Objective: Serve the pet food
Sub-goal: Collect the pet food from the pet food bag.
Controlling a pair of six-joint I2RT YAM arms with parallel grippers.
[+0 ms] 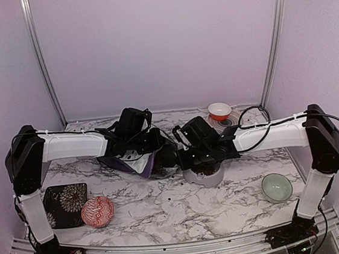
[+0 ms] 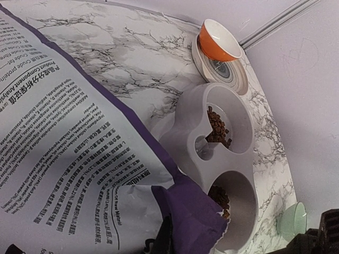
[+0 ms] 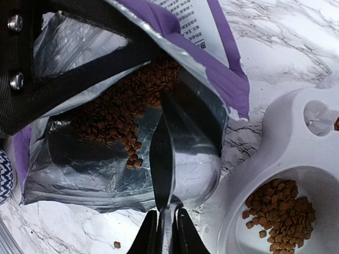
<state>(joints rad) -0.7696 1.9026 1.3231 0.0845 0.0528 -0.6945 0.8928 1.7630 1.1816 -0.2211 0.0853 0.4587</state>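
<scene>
The pet food shows as a brown heap (image 3: 122,111) inside the open purple bag (image 3: 222,69), and as smaller heaps in both bowls (image 2: 217,127) of the grey feeder (image 2: 233,159). My right gripper (image 3: 163,233) is shut on the handle of a metal scoop (image 3: 185,159). The scoop is turned on its side at the bag's mouth, and no kibble shows in it. My left gripper (image 2: 165,241) is shut on the bag's purple edge (image 2: 196,211) and holds the bag tilted beside the feeder (image 1: 205,175).
An orange bowl (image 1: 219,111) sits on a striped plate behind the feeder. A pale green bowl (image 1: 277,186) stands at the front right. A red patterned bowl (image 1: 97,211) and a black floral plate (image 1: 65,204) lie at the front left. One stray pellet (image 3: 116,244) lies on the marble.
</scene>
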